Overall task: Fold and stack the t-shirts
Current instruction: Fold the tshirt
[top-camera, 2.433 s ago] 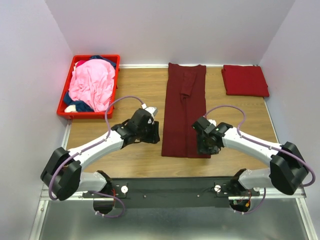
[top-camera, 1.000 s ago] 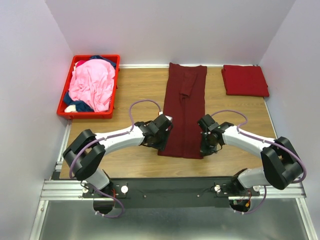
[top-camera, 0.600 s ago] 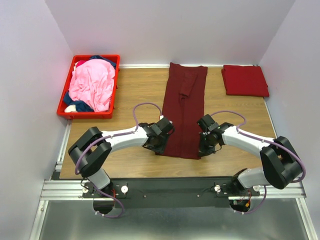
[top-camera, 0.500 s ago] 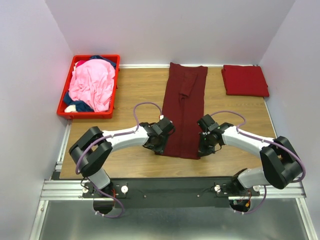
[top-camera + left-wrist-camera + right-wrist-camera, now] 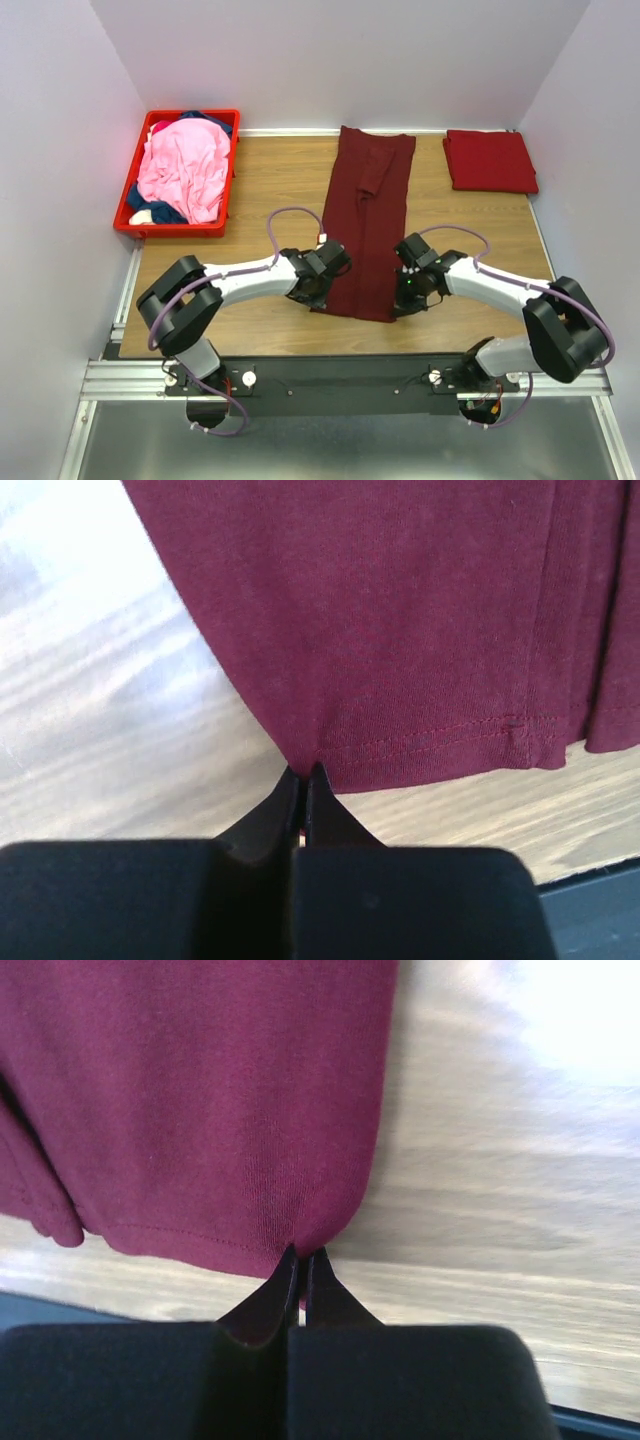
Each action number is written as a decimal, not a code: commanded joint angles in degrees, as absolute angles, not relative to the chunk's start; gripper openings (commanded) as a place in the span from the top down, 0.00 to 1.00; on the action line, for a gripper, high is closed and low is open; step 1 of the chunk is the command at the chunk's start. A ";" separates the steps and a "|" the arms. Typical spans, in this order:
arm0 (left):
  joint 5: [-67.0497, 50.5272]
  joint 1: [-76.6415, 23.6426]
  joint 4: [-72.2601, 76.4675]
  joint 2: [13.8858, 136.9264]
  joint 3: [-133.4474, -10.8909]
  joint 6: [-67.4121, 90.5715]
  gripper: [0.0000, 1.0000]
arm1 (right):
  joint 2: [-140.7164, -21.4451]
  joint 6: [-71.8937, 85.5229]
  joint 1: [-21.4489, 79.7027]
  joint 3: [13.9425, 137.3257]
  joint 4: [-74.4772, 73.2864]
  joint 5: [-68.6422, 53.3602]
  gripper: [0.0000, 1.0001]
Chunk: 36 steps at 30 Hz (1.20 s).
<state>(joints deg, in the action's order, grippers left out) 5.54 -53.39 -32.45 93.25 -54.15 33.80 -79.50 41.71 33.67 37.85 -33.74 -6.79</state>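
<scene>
Left pincer [image 5: 305, 773] newly tight on t-shirt [image 5: 380, 630]

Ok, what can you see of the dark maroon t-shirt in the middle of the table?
The dark maroon t-shirt is soft knit cloth, folded lengthwise into a long narrow strip flat on the wooden table, a sleeve folded over its far half. Its stitched hem lies at the near end, where the left fingers and right fingers are shut on its two corners.

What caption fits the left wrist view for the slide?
Left gripper shut on the hem corner of the dark maroon t-shirt lying on the wooden table.
</scene>
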 commanded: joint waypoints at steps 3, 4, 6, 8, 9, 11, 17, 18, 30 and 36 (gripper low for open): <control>3.43 -60.45 -40.25 85.62 -48.78 40.68 1.00 | -74.98 45.96 41.03 32.78 -40.24 -10.72 0.99; 2.82 -63.34 -41.65 84.04 -48.34 43.65 1.00 | -71.75 47.36 41.83 32.70 -42.43 -11.42 0.99; 0.97 -64.94 -42.53 79.64 -47.46 46.39 1.00 | -66.74 48.07 42.54 33.13 -45.59 -12.74 0.99; 1.14 -65.39 -42.02 76.05 -48.16 47.90 1.00 | -64.35 48.43 42.54 36.54 -47.45 -9.08 0.99; 2.19 -64.87 -41.32 75.24 -48.86 47.47 1.00 | -63.90 48.43 42.45 38.22 -48.16 -6.96 0.99; 3.16 -60.07 -38.68 74.71 -51.67 43.10 1.00 | -65.64 46.68 42.02 44.17 -49.13 -0.66 0.99; 6.41 -46.51 -32.44 81.28 -62.81 29.55 1.00 | -78.29 36.49 36.41 59.75 -48.69 12.46 0.99; 6.68 -44.06 -30.87 83.65 -65.97 27.10 1.00 | -81.53 33.43 33.86 62.64 -47.82 15.53 0.99; 8.61 -36.21 -18.29 100.10 -75.59 18.20 1.00 | -95.09 23.56 24.61 69.96 -33.76 16.09 0.99; 9.23 -34.81 -16.09 103.01 -76.03 18.11 1.00 | -98.96 22.06 23.47 70.84 -31.12 15.29 0.99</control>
<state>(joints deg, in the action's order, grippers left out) 6.87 -35.79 -19.16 102.65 -75.16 19.70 -97.23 24.47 24.49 69.23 -33.71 14.09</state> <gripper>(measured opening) 0.012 0.015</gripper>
